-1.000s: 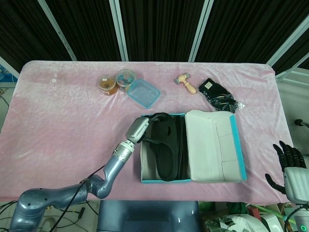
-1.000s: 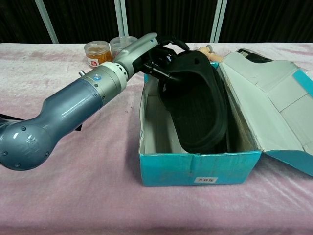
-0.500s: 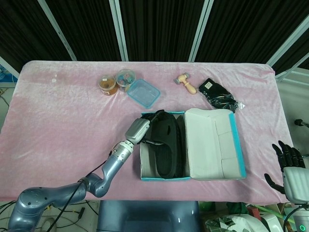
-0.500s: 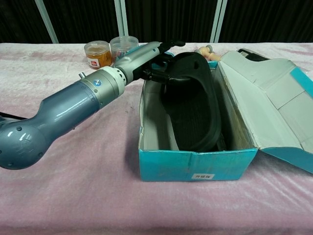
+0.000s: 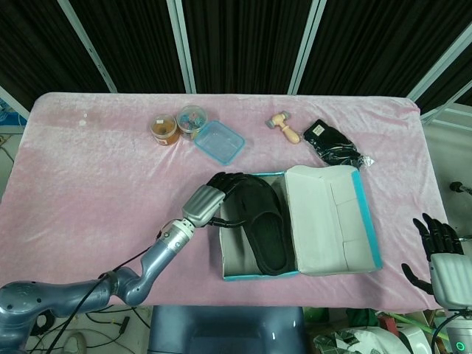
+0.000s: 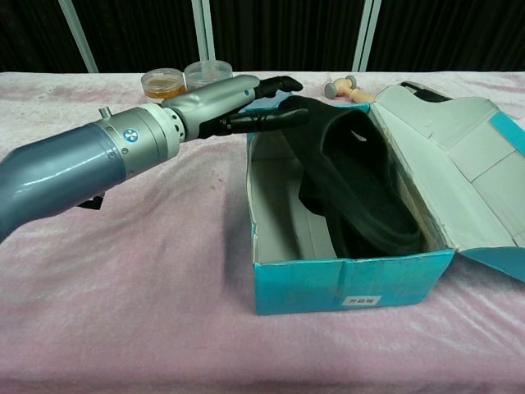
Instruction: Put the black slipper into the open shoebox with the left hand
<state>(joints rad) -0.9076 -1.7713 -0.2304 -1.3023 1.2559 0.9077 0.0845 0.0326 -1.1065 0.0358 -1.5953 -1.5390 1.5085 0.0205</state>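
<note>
The black slipper lies inside the open teal shoebox, leaning against the side toward the raised lid. My left hand hovers at the box's far left corner with fingers stretched out and spread. Its fingertips reach the slipper's far end without gripping it. My right hand hangs off the table's near right corner, fingers apart and holding nothing; only the head view shows it.
Two small jars and a blue plastic container stand behind the box. A wooden mallet toy and a black bagged item lie at the back right. The pink cloth covers the table.
The left hand has let go of the slipper and spread its fingers. The slipper has dropped lower into the box, and the box has slid a little to the right.
</note>
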